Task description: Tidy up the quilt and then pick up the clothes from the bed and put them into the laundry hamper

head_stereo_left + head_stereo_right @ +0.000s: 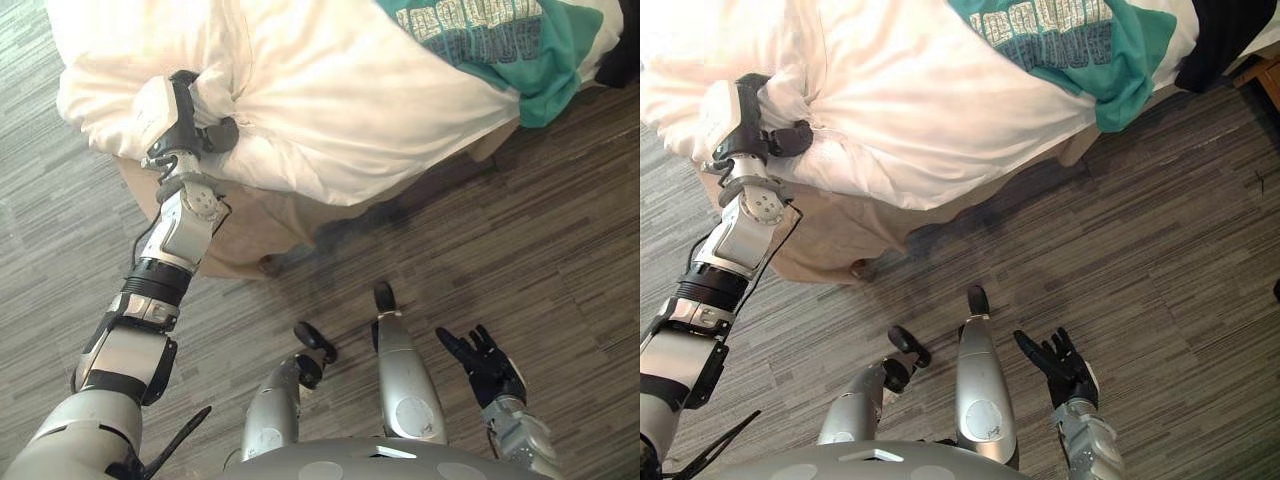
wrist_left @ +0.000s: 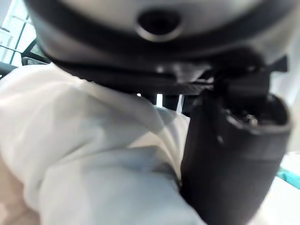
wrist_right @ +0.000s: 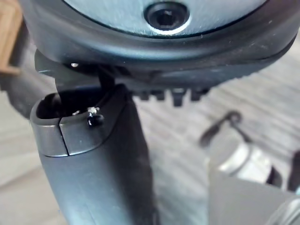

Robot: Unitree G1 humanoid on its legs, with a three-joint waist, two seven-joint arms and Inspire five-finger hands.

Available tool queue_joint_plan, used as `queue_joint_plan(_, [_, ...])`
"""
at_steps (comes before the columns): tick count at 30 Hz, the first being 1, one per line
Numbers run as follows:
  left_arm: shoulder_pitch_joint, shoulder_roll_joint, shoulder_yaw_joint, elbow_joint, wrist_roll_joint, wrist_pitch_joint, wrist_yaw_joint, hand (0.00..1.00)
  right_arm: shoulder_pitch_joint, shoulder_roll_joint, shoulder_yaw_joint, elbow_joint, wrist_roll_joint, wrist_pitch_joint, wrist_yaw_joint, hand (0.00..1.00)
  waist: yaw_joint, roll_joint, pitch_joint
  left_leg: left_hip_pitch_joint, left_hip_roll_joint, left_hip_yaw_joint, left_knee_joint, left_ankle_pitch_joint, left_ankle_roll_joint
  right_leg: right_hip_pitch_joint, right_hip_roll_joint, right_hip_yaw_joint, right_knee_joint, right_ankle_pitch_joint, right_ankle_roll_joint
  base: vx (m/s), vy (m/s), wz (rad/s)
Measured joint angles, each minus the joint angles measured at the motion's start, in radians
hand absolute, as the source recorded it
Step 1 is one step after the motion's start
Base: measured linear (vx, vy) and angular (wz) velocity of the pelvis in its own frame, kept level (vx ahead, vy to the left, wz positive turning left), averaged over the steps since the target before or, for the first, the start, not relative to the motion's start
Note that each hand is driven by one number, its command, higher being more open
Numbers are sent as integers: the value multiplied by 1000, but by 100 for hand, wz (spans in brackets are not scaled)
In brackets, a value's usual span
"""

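A white quilt (image 1: 330, 100) hangs over the bed's near corner, bunched where my left hand (image 1: 190, 125) is shut on a fold of it; the thumb (image 2: 229, 154) presses against the white cloth (image 2: 84, 154) in the left wrist view. A teal printed garment (image 1: 500, 45) lies on the quilt at the upper right, and a dark garment (image 1: 1225, 35) lies beyond it at the bed's right edge. My right hand (image 1: 485, 360) hangs low over the floor at the lower right, fingers straight, holding nothing.
The bed's tan base (image 1: 250, 235) shows under the quilt at the corner. Grey wood-plank floor (image 1: 520, 220) spreads around the bed to the right and front. A wooden piece of furniture (image 1: 1265, 75) peeks in at the far right.
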Motion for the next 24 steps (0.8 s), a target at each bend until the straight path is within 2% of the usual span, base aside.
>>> queue_joint_plan(4, [-40,20,-30,58,7,-37,-62,0,2,23,-1,6,-40,-3,-52,100,0,0,0,17,-8,8,8,-4,5,10,-9,5,9,0,2,3,22,-2])
queue_joint_plan(7, [-39,61,-101,58,-1,-80,-129,0,3,25,-10,7,-76,-15,-97,100,4,5,2,57,-28,9,-20,-1,8,42,-24,3,12,-6,8,20,37,7])
queue_joint_plan(10, [1,90,-148,-13,-42,-119,-168,0,3,25,-9,6,-76,-23,-132,100,12,6,2,98,-49,-3,-46,1,11,82,-41,-7,9,-15,18,30,37,12])
queue_joint_plan(14, [146,138,-153,-216,-106,-197,-228,0,15,26,47,4,-74,-15,-191,100,42,8,-1,150,-60,-39,-77,12,19,166,-56,-59,-25,-17,21,70,32,28])
queue_joint_plan(16, [270,167,-131,-337,-188,-249,-289,0,29,28,105,-14,-73,15,-231,100,87,2,-13,184,-59,-64,-95,17,15,218,-57,-93,-44,-17,21,102,10,31])
queue_joint_plan(18, [378,168,-80,-396,-245,-293,-332,0,36,30,143,-32,-72,50,-256,100,113,-3,-35,191,-54,-90,-96,18,13,255,-57,-122,-66,-17,20,103,-8,41])
queue_joint_plan(20, [500,151,-3,-430,-290,-330,-373,0,37,42,170,-35,-70,87,-271,100,134,-22,-67,207,-44,-112,-96,18,12,306,-50,-147,-103,-17,19,135,-16,39])
queue_joint_plan(21, [581,122,59,-440,-327,-356,-400,0,40,58,182,-33,-63,109,-281,100,146,-44,-85,232,-38,-125,-95,15,7,352,-45,-164,-130,-17,19,146,-12,33])
queue_joint_plan(22, [661,74,115,-440,-374,-381,-433,100,44,70,190,-27,-51,132,-287,100,149,-62,-108,254,-33,-143,-95,10,-1,399,-40,-180,-158,-17,19,142,-5,33])
queue_joint_plan(23, [694,49,134,-440,-396,-391,-444,100,45,75,190,-21,-48,142,-289,100,153,-72,-119,267,-30,-151,-95,6,-6,422,-36,-186,-172,-17,18,181,7,32])
queue_joint_plan(24, [739,4,154,-435,-415,-407,-463,100,44,84,190,-1,-29,158,-291,100,167,-92,-142,290,-25,-163,-97,1,-13,463,-30,-197,-197,-17,18,188,9,27])
